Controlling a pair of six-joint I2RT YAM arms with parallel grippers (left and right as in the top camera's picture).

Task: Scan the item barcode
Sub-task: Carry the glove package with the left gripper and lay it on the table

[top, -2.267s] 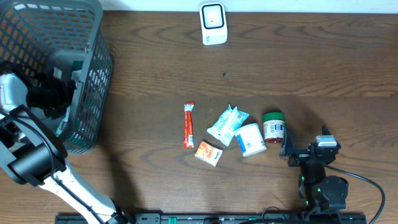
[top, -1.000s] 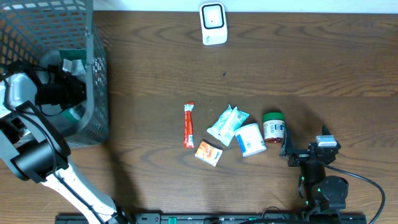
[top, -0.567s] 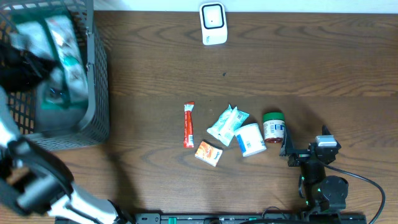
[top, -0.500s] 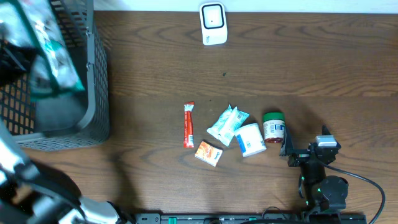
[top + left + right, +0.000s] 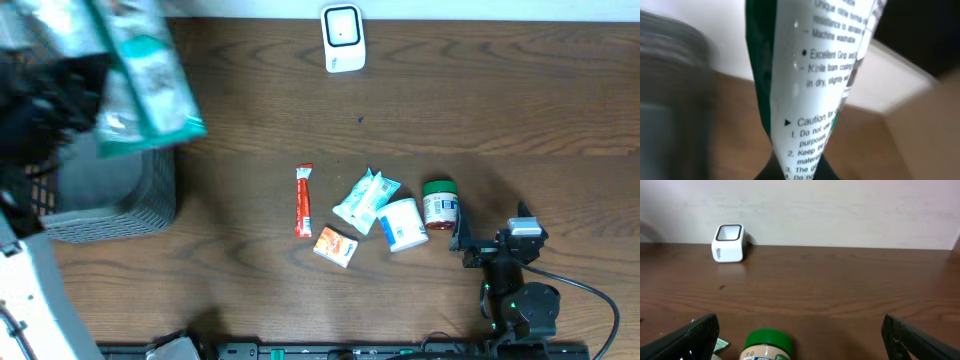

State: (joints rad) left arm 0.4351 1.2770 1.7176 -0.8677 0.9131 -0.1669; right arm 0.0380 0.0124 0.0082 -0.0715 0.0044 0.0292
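Note:
The item, a green and white packet (image 5: pixel 140 80), hangs blurred above the table's far left corner, over the basket. My left gripper (image 5: pixel 85 88) is shut on its lower end. In the left wrist view the packet (image 5: pixel 815 75) fills the middle with printed text, and my dark fingers (image 5: pixel 767 172) pinch its narrow bottom. No barcode shows there. A white scanner (image 5: pixel 343 38) stands at the back edge and shows in the right wrist view as the scanner (image 5: pixel 729 242). My right gripper (image 5: pixel 490 238) rests open near the front right.
A grey mesh basket (image 5: pixel 120 200) sits at the left. Mid-table lie a red stick pack (image 5: pixel 303 200), pale blue packets (image 5: pixel 365 198), an orange box (image 5: pixel 335 245), a white tub (image 5: pixel 403 224) and a green-lidded jar (image 5: pixel 439 203), which lies just ahead of my right gripper.
My left arm has lifted the packet up out of the basket and carried it right. The right arm and the table items have not moved.

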